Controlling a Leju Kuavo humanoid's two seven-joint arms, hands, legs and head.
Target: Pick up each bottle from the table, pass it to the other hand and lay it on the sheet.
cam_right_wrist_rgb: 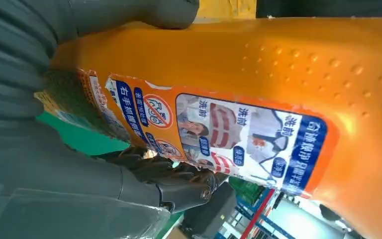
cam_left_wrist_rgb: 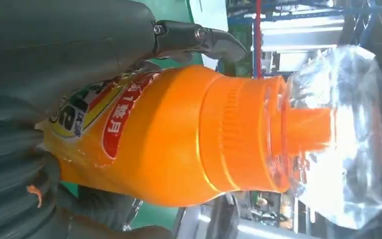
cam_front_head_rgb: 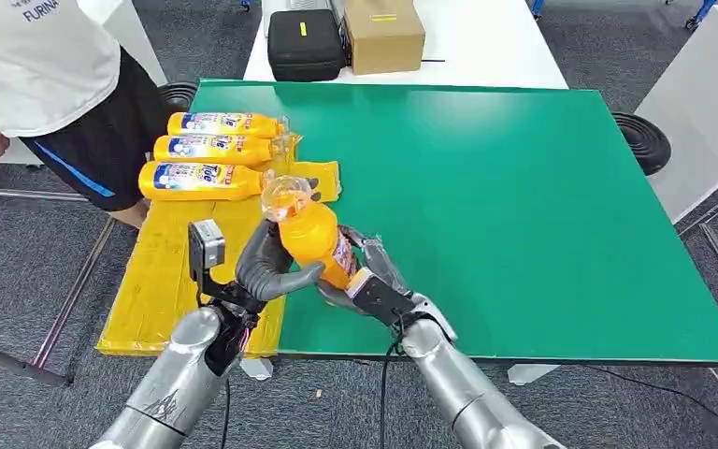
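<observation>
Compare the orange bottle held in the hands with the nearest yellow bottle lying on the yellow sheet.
The held orange bottle is lifted over the green table's edge, tilted cap-up, gripped by the left hand and right hand; the nearest yellow bottle lies flat and untouched on the yellow sheet. Both have clear caps and printed labels.

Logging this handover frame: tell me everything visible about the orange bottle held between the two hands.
The orange bottle looks like glossy plastic, with a ribbed orange collar, an orange spout under a clear cap, a printed label and raised dots on its body. It is tilted, cap pointing up and away from the robot, above the near edge of the green table. The left robot hand wraps it from one side and the right robot hand grips its lower part.
</observation>
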